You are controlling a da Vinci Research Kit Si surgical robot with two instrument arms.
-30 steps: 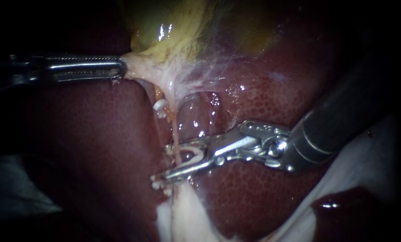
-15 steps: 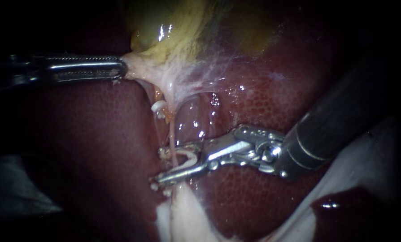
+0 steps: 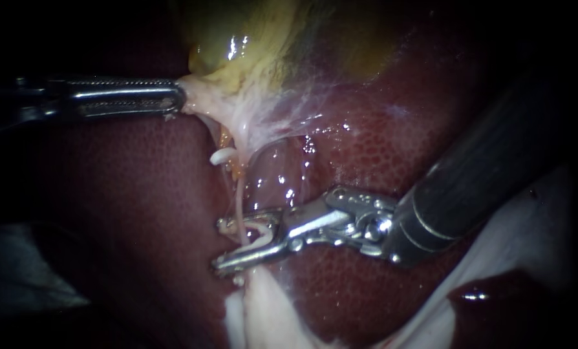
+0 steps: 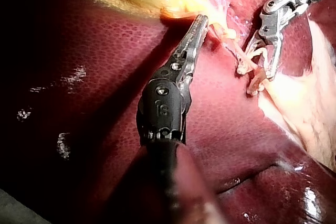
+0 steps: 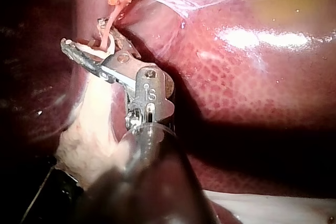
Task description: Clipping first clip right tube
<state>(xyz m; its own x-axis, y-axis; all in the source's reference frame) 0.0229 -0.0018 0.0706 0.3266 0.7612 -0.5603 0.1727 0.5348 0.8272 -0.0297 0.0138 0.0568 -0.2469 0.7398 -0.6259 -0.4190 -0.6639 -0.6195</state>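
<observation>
left instrument (image 3: 176, 102): pincer pinching the pale lower edge of the gallbladder (image 3: 250, 39); the tissue below the gallbladder looks taut.
right instrument (image 3: 219, 244): pincer partly spread, gripping the white clip (image 3: 262, 231) by both legs; clip not yet closed.
tube (image 3: 238, 203): thin pale strand running down from the gallbladder over the liver (image 3: 140, 213) and passing between the clip legs. Can't confirm it's the right tube.
upper clip (image 3: 221, 156): sits on a strand between the gallbladder and the loaded clip, apart from it.
do it well (my call): check both clip tips clear the tube's far side, sit square across it, hold traction steady, then squeeze fully.
risk: catching liver, or only part of the tube.
</observation>
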